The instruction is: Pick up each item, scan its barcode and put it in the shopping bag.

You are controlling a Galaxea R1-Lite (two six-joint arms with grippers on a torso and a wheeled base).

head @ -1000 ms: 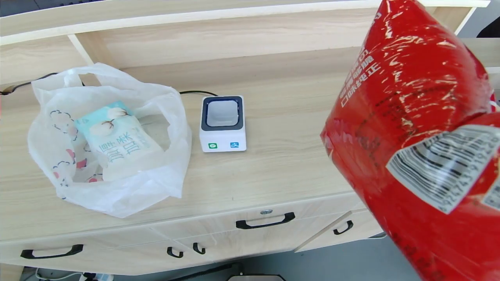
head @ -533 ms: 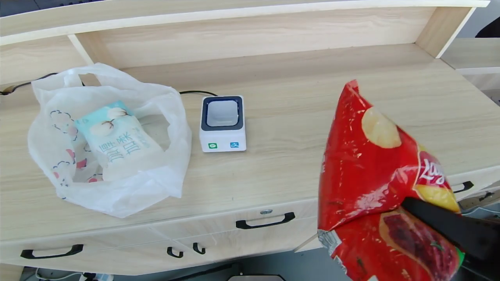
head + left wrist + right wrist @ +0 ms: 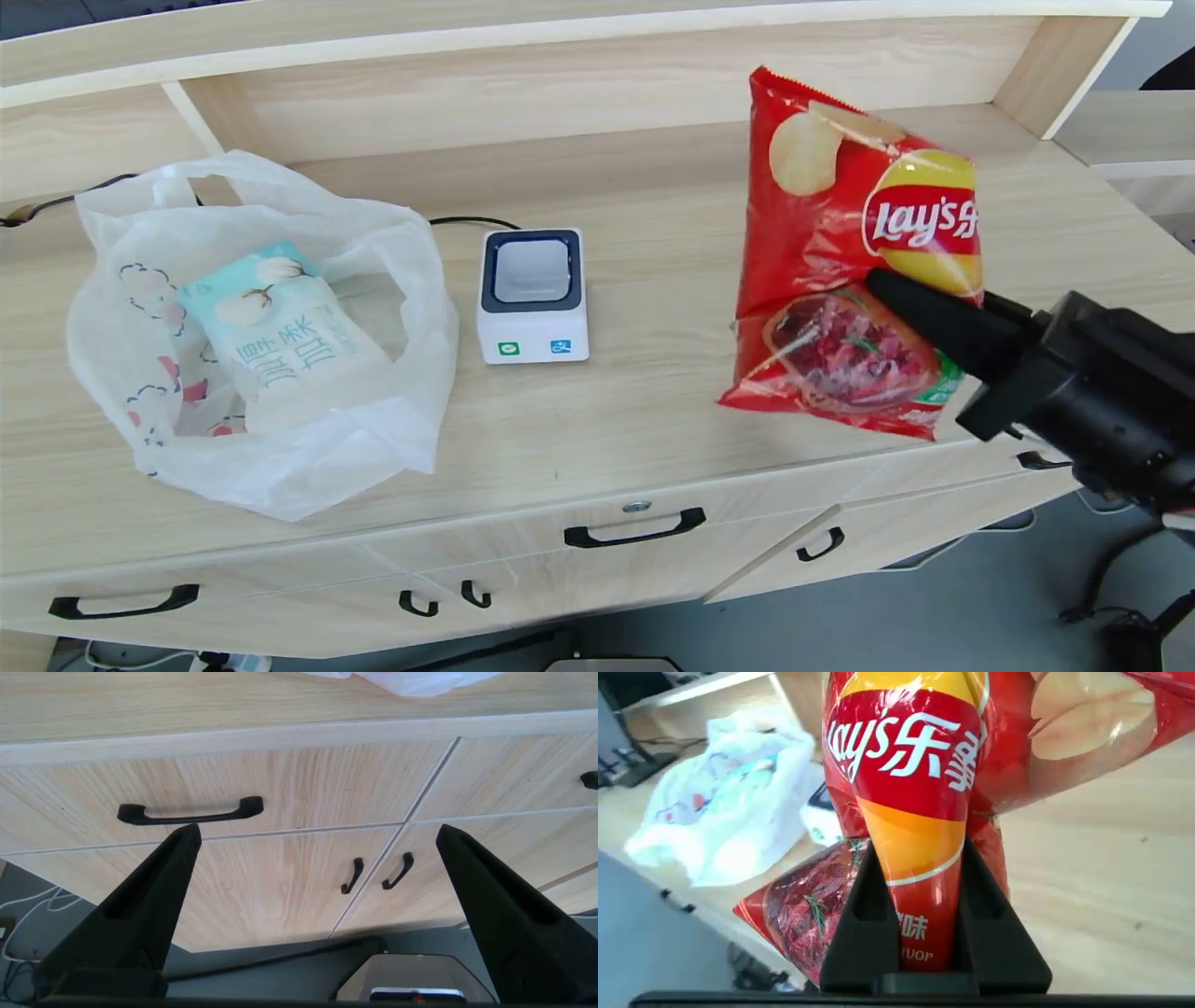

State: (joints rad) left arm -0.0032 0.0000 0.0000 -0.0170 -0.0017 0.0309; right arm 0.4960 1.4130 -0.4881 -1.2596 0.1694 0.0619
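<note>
Red chip bag (image 3: 840, 233), logo front facing up, pinched mid-body by right gripper (image 3: 882, 285) over counter (image 3: 653, 411), right of scanner (image 3: 532, 294). Pale blue pack (image 3: 280, 327) lies in shopping bag (image 3: 392, 411). Left gripper (image 3: 318, 835): spread wide.

Glossy red crisp packet (image 3: 822, 233) pinched in my grip, right; white box scanner (image 3: 533, 296) centre; white plastic shopping bag (image 3: 280, 476) left.

Left tool (image 3: 318, 833) hangs low, jaws spread wide; right tool (image 3: 920, 873), aloft, clamps the chip bag (image 3: 840, 187).
</note>
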